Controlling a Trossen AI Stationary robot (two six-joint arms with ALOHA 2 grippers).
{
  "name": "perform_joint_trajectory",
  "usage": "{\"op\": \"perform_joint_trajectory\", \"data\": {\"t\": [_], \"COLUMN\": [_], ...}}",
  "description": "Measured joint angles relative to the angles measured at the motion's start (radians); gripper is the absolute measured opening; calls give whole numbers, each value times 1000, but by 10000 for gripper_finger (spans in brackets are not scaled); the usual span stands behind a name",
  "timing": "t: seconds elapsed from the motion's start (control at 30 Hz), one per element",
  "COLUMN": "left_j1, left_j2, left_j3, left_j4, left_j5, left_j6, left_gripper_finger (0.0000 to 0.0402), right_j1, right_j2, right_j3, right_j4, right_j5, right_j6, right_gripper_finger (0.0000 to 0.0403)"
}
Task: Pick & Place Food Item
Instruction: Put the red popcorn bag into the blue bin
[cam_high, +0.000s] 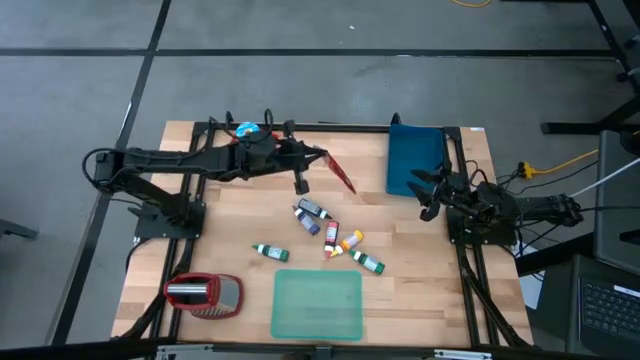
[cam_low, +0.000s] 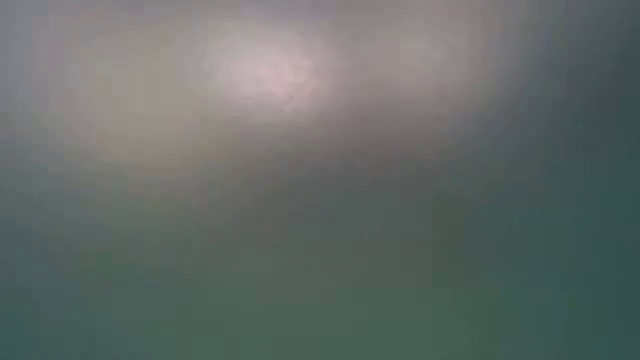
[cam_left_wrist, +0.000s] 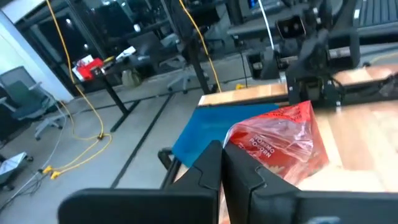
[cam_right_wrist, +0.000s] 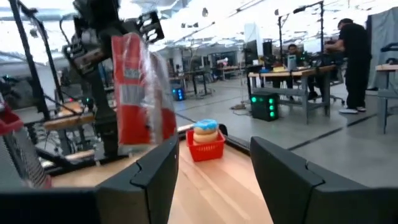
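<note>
A red plastic snack bag (cam_high: 337, 171) with white print is off the table, just left of the blue bin (cam_high: 415, 158) at the far right. My left gripper (cam_high: 318, 157) reaches in from the table's left and is shut on the bag (cam_left_wrist: 280, 142). In the right wrist view the bag (cam_right_wrist: 140, 93) hangs in front of the left arm. My right gripper (cam_high: 428, 195) waits at the right edge, near the bin's near end. Its fingers are open with nothing between them (cam_right_wrist: 214, 168). The low view shows only blur. My left gripper (cam_left_wrist: 224, 163) pinches the bag's crimped end (cam_left_wrist: 239, 144) between its two shut fingers. The fingers come nearly level from the table's left. The bag is lifted clear of the table and hangs out past and below the fingertips, its body crumpled.
Several small bottles (cam_high: 330, 235) lie scattered mid-table. A green board (cam_high: 318, 305) lies at the near edge, and a red and silver object (cam_high: 205, 295) lies at the near left. A small red basket holding a blue-iced doughnut (cam_right_wrist: 205, 140) stands at the far edge (cam_high: 248, 130).
</note>
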Motion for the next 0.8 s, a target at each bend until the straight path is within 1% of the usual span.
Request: {"op": "perform_joint_trajectory", "data": {"t": [0.1, 0.2, 0.33, 0.4, 0.47, 0.53, 0.7, 0.8], "left_j1": [10, 24, 41, 52, 62, 65, 60, 62], "left_j2": [27, 66, 118, 131, 142, 155, 218, 270], "left_j3": [0, 0, 0, 2, 23, 50, 147, 213], "left_j4": [17, 93, 189, 220, 222, 223, 224, 226], "left_j5": [17, 71, 120, 146, 166, 177, 175, 173], "left_j6": [-7, -10, -10, -17, -33, -37, 16, 29], "left_gripper_finger": [2, 2, 2, 2, 2, 1, 2, 1], "right_j1": [0, 0, 0, 0, 0, 0, 0, 0], "right_j2": [18, 38, 76, 99, 118, 139, 179, 194], "right_j3": [0, 0, 0, 0, 0, 0, 0, 0], "right_j4": [22, 42, 43, 52, 56, 68, 132, 161], "right_j5": [-29, -62, -76, -46, -9, 8, -34, -37], "right_j6": [16, 24, 30, 27, 27, 27, 27, 23], "right_gripper_finger": [203, 209, 239, 259, 276, 284, 284, 284]}}
